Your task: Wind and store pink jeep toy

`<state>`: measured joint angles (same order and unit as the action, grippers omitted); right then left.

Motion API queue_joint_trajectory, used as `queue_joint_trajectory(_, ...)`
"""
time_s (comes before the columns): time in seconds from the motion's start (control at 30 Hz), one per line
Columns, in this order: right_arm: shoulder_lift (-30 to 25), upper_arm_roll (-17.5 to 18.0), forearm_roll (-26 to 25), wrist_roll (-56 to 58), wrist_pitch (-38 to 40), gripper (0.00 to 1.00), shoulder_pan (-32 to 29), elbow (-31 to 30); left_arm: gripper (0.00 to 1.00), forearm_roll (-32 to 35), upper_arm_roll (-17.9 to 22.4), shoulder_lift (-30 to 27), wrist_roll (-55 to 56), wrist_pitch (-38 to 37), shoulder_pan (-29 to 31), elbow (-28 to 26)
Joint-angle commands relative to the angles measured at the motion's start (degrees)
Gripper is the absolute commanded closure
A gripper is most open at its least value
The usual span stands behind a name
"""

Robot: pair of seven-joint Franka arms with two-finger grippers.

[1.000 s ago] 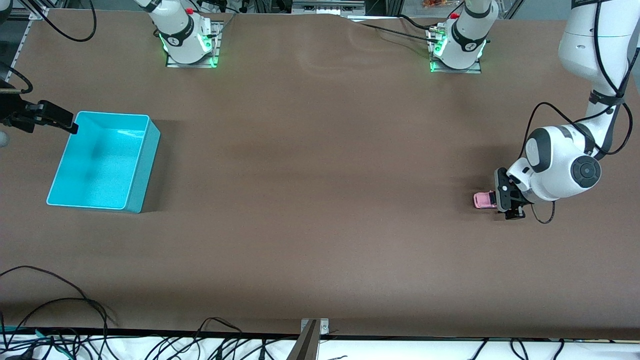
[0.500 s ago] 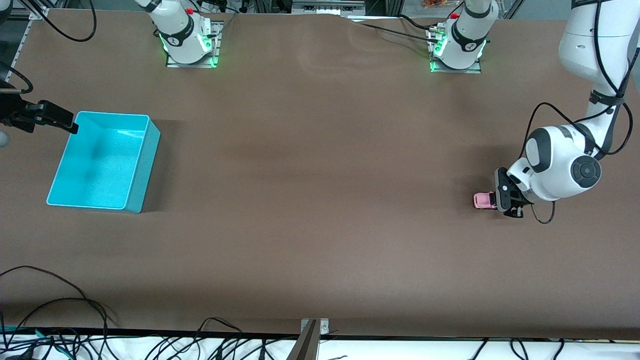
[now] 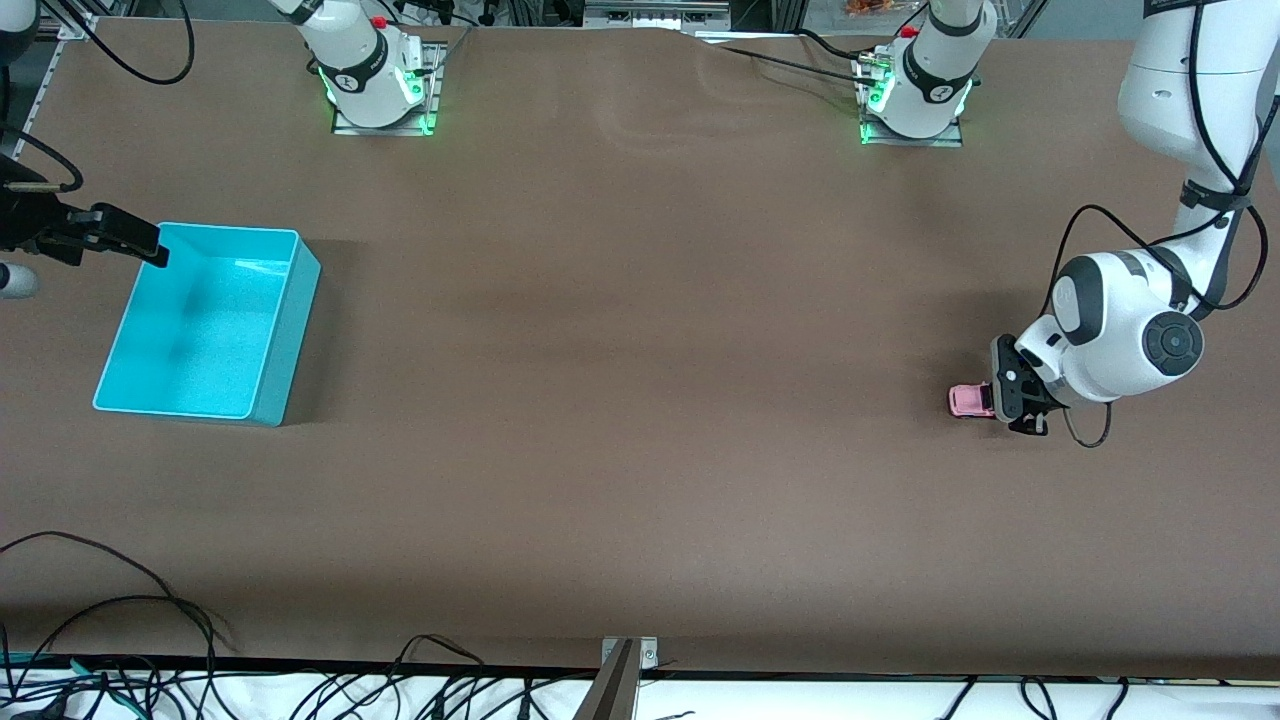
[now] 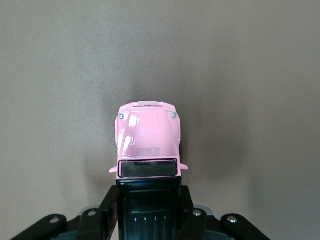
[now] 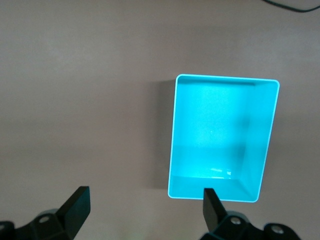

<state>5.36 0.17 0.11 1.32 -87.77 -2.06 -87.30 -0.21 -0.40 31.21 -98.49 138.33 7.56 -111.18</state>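
The pink jeep toy [image 3: 966, 401] rests on the brown table near the left arm's end. My left gripper [image 3: 1003, 400] is low at the table and shut on the jeep's rear. In the left wrist view the pink hood [image 4: 147, 137] points away from the hand. The black roof sits between the fingers [image 4: 109, 207] of my left gripper [image 4: 148, 212]. My right gripper [image 3: 140, 243] hangs open and holds nothing. It is over the corner of the cyan bin [image 3: 290, 340] that lies toward the robots' bases. My right gripper [image 5: 144, 207] shows with its jaws wide apart above the table, the bin [image 5: 225, 78] ahead.
The cyan bin is empty and stands at the right arm's end of the table. Cables [image 3: 110, 600] trail along the table edge nearest the front camera. The two arm bases [image 3: 378, 85] stand at the edge farthest from that camera.
The left gripper's fingers have shut on the jeep's rear. The right gripper has shifted slightly toward the bin's corner.
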Motion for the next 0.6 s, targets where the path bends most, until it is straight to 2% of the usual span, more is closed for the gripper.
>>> queue_joint_trajectory(0.0,-3.07,0.18,0.51,0.79,-3.10,0.00,-0.05,-5.68,0.96,1.53,0.05,1.84,-1.62,-1.05,1.32,0.88)
queue_joint_trajectory(0.17,-5.18,0.26,0.60,0.79,-6.01,0.00,0.04,-9.55,0.96,1.53,0.13,2.19,-1.62,-1.05,2.37,0.96)
queue_joint_trajectory(0.57,-5.71,0.35,0.68,0.53,-5.92,0.00,0.04,-9.03,0.97,2.05,0.13,3.24,-2.67,-1.05,4.48,1.84)
